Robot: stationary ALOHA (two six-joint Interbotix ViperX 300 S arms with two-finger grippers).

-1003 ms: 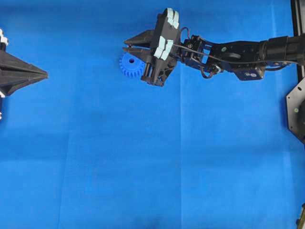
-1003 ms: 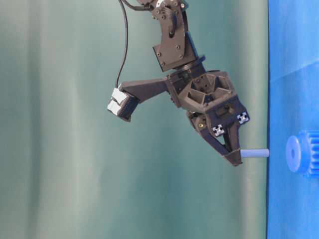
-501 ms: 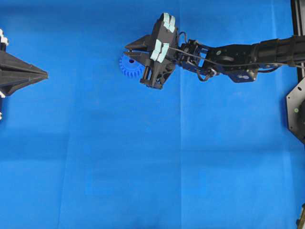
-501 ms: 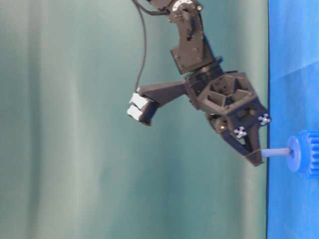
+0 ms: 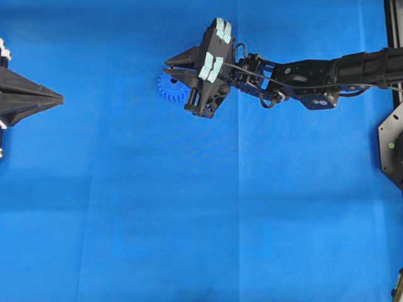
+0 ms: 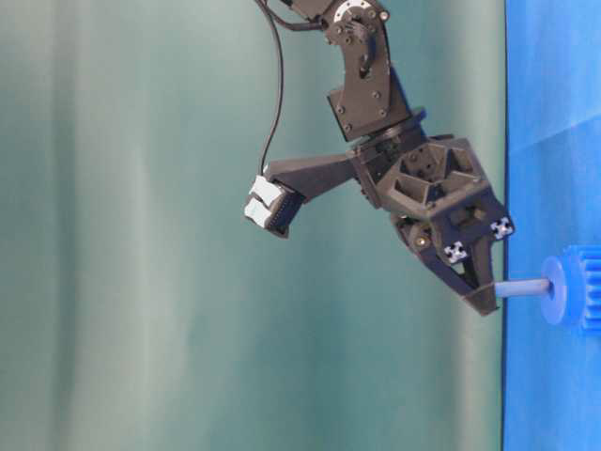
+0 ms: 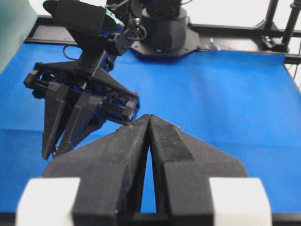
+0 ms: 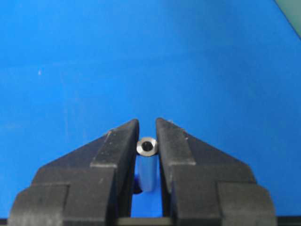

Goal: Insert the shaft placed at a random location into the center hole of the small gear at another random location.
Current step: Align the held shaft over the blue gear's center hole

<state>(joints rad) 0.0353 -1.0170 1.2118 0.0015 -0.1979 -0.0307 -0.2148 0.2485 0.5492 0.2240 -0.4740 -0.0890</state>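
Observation:
The small gear lies on the blue cloth, partly under my right gripper. My right gripper is shut on the shaft, a small pale blue cylinder seen end-on between the fingers. In the table-level view the shaft runs straight from the gripper's tip to the gear's raised hub, and its far end meets the hub face. The center hole shows beside the shaft. My left gripper is shut and empty at the far left, well away from the gear.
The blue cloth covers the table. A black frame stands at the right edge. The left wrist view shows my left gripper facing the right arm across the cloth.
My right gripper has carried the shaft from a gap away up to the gear, so its end now meets the hub. The left arm has not moved.

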